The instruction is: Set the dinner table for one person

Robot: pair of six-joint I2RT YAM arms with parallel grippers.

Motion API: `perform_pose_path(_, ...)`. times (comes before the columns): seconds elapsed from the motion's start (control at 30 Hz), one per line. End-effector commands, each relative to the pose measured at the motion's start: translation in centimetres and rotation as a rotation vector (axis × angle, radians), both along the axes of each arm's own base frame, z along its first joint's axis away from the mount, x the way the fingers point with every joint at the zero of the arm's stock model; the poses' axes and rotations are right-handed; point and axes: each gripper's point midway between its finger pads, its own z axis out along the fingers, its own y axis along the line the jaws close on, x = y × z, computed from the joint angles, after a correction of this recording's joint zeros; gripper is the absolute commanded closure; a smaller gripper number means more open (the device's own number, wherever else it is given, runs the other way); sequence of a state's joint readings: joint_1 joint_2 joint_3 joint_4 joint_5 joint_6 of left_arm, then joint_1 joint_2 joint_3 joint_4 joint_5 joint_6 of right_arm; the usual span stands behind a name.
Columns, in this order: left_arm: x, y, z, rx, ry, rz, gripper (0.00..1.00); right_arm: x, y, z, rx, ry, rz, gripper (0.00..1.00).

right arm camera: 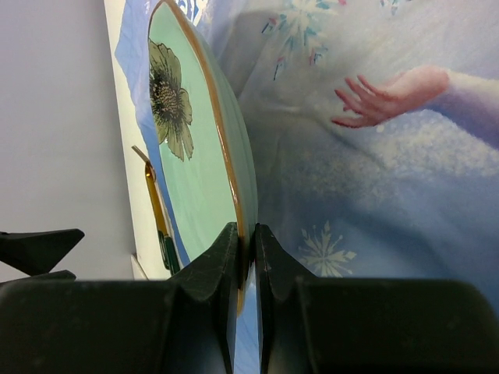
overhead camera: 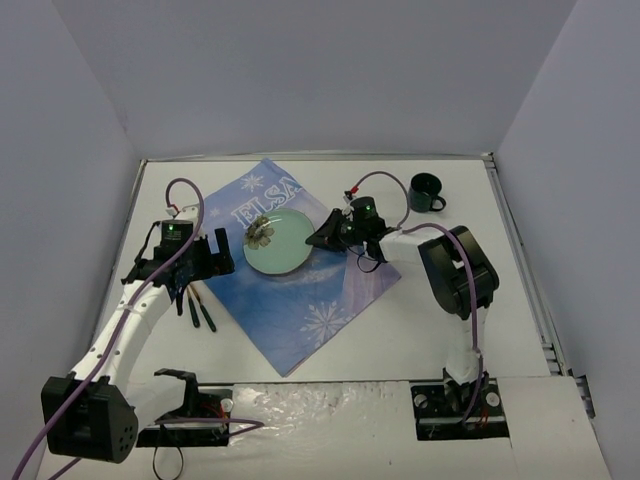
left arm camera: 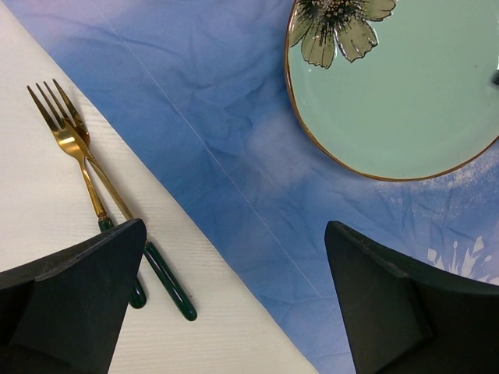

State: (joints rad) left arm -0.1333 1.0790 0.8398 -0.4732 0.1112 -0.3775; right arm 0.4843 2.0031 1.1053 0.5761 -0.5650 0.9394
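A mint-green plate [overhead camera: 280, 243] with a gold rim and a flower print is held just over the blue ELSA cloth [overhead camera: 300, 290], which is spread on the white dinner table [overhead camera: 470, 310]. My right gripper [overhead camera: 318, 238] is shut on the plate's right rim; in the right wrist view its fingers [right arm camera: 228, 249] pinch the gold edge of the plate [right arm camera: 195, 171]. My left gripper [overhead camera: 205, 262] is open and empty above the cloth's left edge. Two gold forks with dark green handles [left arm camera: 93, 179] lie on the table just left of the cloth, also in the top view [overhead camera: 198, 305].
A dark green mug [overhead camera: 427, 192] stands at the back right of the table. Grey walls enclose the table on three sides. The plate [left arm camera: 398, 86] shows at the upper right of the left wrist view.
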Motion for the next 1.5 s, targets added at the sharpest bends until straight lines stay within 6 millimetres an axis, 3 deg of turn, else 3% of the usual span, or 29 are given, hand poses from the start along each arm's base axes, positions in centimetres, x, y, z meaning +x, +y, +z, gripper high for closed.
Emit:
perform_pose_path(0.0, 1.5, 0.2, 2.5, 0.000, -0.083, 0.002, 0.03, 1.3, 2.6, 7.1, 0.184, -0.204, 0.078, 1.00)
perform_pose_path(0.43, 1.5, 0.3, 2.4, 0.003, -0.082, 0.005, 0.03, 0.7, 1.2, 0.3, 0.089, -0.110, 0.058, 0.99)
perform_pose_path(0.53, 1.5, 0.3, 2.4, 0.004, -0.080, 0.007, 0.03, 0.9, -0.3, -0.7, 0.026, -0.106, 0.038, 0.72)
perform_pose_path(0.63, 1.5, 0.3, 2.3, 0.007, -0.079, 0.009, 0.03, 1.5, -2.5, -0.6, -0.073, -0.131, 0.022, 0.60)
perform_pose_path(0.7, 1.5, 0.3, 2.3, 0.008, -0.078, 0.008, 0.03, 2.3, -4.6, -0.1, -0.179, -0.163, -0.004, 0.47)
perform_pose_path(0.87, 1.5, 0.4, 2.3, 0.008, -0.076, 0.010, 0.03, 4.2, -10.9, 3.6, -0.402, -0.245, -0.071, 0.29)
perform_pose_path(1.1, 1.6, 0.3, 2.2, 0.007, -0.068, 0.006, 0.03, 7.0, -21.7, 9.7, -0.764, -0.439, -0.201, 0.19)
perform_pose_path(1.2, 1.6, 0.2, 2.1, 0.006, -0.065, 0.004, 0.03, 8.6, -25.3, 11.8, -0.866, -0.499, -0.227, 0.18)
perform_pose_path(1.27, 1.6, 0.2, 2.1, 0.008, -0.065, 0.003, 0.03, 9.0, -27.8, 11.2, -0.908, -0.482, -0.199, 0.19)
perform_pose_path(1.47, 1.6, 0.2, 1.9, 0.006, -0.060, 0.000, 0.03, 11.5, -32.1, 10.9, -0.971, -0.515, -0.146, 0.20)
